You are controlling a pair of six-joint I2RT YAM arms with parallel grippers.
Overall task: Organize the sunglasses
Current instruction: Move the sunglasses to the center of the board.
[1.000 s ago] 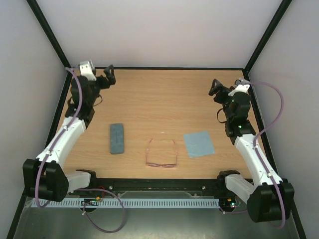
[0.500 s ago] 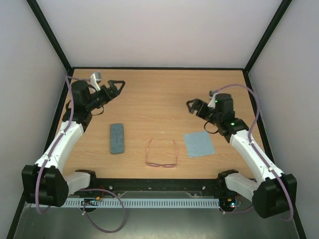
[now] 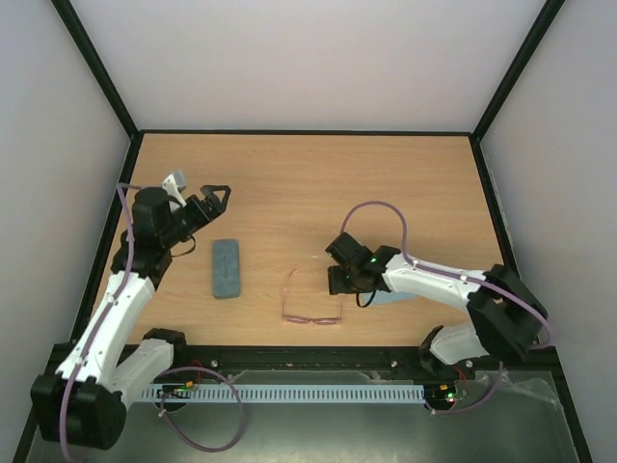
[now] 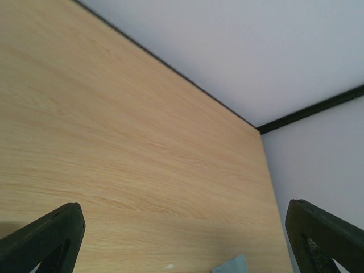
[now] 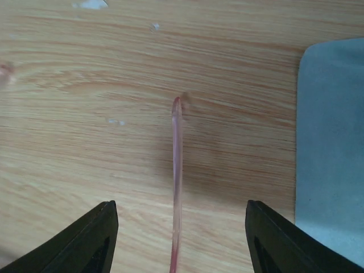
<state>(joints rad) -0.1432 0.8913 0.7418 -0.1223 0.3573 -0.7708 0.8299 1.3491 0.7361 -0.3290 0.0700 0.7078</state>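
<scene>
The sunglasses (image 3: 311, 298), thin pinkish-red wire frames, lie on the wooden table near the front middle, arms open and pointing to the far side. My right gripper (image 3: 337, 282) is open and low over their right arm. In the right wrist view that slender arm (image 5: 177, 170) runs straight between my two fingers, touching neither, with my gripper (image 5: 181, 242) astride it. My left gripper (image 3: 218, 196) is open and empty, held above the table at the far left; in its own view my gripper (image 4: 182, 244) frames mostly bare wood.
A grey-blue oblong case (image 3: 227, 267), closed, lies left of the sunglasses. A light-blue cloth (image 5: 333, 142) lies just right of my right gripper, mostly under the arm in the top view; its corner (image 4: 233, 266) shows in the left wrist view. Black-framed walls surround the table.
My right arm swung from the far right down and left onto the sunglasses' right arm, covering the cloth. My left arm moved nearer and slightly right, staying open.
</scene>
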